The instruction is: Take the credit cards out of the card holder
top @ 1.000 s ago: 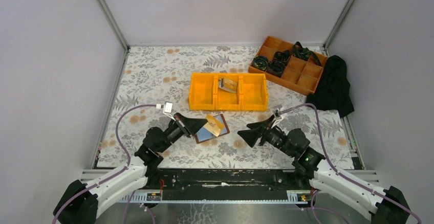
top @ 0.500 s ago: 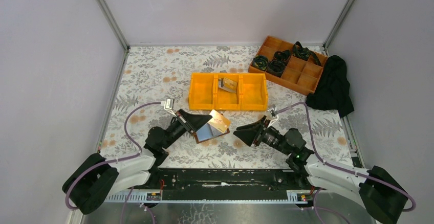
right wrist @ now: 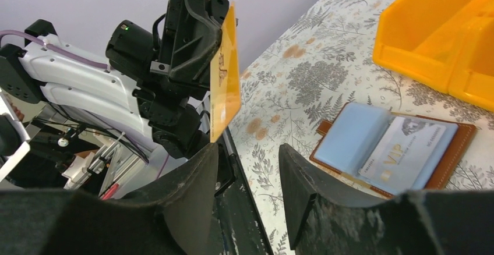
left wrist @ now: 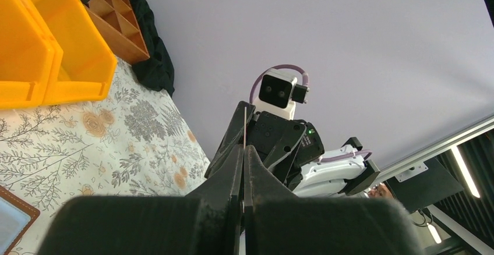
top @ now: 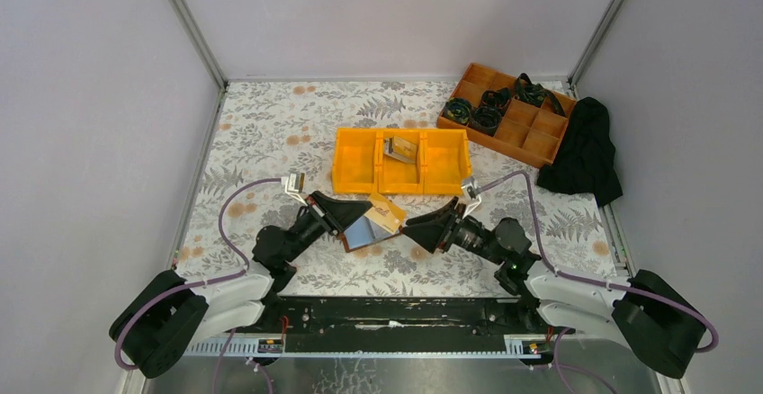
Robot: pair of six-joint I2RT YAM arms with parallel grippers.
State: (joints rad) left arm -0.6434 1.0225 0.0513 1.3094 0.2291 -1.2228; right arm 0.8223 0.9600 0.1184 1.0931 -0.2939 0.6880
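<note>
Closer than a second ago, our spread right end effector (top: 411, 228) nears, from four o'clock, the gold credit card (right wrist: 225, 74) our left end effector (top: 365, 212) pinches above the card holder (right wrist: 349, 141); likely a handover, needing a square grip.

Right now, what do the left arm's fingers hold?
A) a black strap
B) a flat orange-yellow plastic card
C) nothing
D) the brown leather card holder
B: the left fingers are shut on the flat orange-yellow plastic card, held apart from the brown leather card holder.
</note>
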